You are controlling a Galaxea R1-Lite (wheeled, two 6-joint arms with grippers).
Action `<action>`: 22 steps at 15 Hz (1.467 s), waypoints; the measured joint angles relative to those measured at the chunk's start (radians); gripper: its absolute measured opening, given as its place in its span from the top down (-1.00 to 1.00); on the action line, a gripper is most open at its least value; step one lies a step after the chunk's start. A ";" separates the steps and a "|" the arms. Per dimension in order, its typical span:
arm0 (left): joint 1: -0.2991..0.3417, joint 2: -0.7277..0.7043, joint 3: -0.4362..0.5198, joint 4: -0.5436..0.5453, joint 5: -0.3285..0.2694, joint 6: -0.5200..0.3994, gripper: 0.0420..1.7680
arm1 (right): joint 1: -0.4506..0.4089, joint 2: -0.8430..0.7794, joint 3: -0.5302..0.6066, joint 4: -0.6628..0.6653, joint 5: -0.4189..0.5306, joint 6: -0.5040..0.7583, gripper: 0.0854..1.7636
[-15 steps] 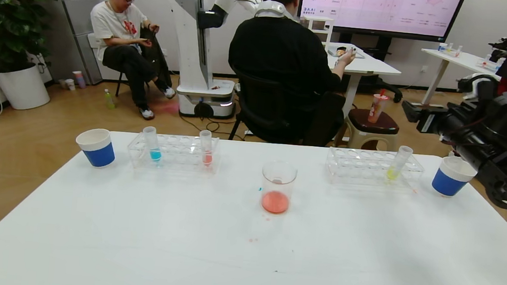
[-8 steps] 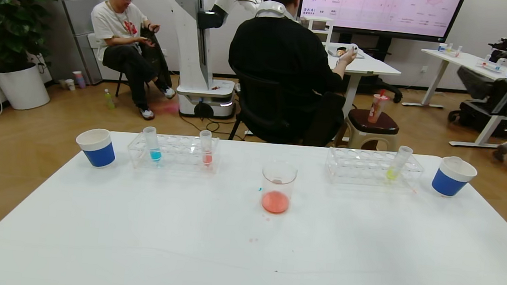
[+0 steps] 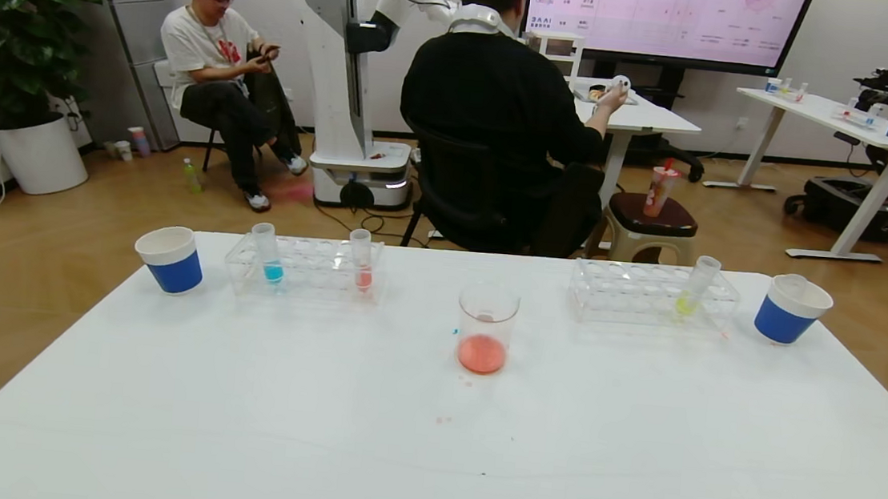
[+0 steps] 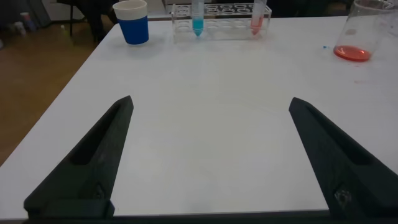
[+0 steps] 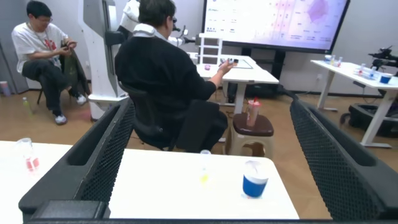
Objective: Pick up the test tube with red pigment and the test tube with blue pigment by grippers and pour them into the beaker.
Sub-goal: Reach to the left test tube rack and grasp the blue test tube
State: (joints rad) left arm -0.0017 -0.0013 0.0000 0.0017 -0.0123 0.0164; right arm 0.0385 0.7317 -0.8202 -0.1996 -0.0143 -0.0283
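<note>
— Where are your tubes?
— Upper left: blue tube point(image 3: 273, 259) and red tube point(image 3: 362, 266) racked upright; beaker point(image 3: 485, 329) centre, for pouring.
— Grippers?
— Left gripper point(image 4: 208, 155) and right gripper point(image 5: 208, 158) gape wide, empty.

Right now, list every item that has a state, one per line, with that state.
Blue tube: upright in left rack, blue liquid at bottom.
Red tube: upright in the same rack, untouched.
Beaker: standing, red liquid inside.
Yellow-green tube: leaning in right rack.
Left claw: open above table.
Right claw: open, raised.
</note>
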 joint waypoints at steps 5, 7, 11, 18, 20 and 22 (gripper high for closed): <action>0.000 0.000 0.000 0.000 0.000 0.000 -0.98 | -0.022 -0.304 0.035 0.334 -0.014 0.000 -0.97; 0.000 0.000 0.000 0.000 0.000 0.000 -0.98 | -0.030 -0.421 0.066 0.419 -0.016 0.000 -0.97; 0.000 0.000 0.000 0.000 0.000 0.000 -0.98 | -0.035 -0.632 0.254 0.445 -0.013 -0.030 -0.97; 0.000 0.000 0.000 0.000 0.000 0.000 -0.98 | -0.039 -0.730 0.738 0.111 -0.034 -0.047 -0.97; 0.000 0.000 0.000 0.000 0.000 0.000 -0.98 | -0.039 -0.732 0.798 0.159 0.010 -0.034 -0.97; 0.000 0.000 0.000 0.000 0.000 0.000 -0.98 | -0.039 -0.733 0.814 0.199 0.022 -0.037 -0.97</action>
State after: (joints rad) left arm -0.0017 -0.0013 0.0000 0.0017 -0.0128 0.0164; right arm 0.0000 -0.0009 -0.0057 -0.0009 0.0081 -0.0657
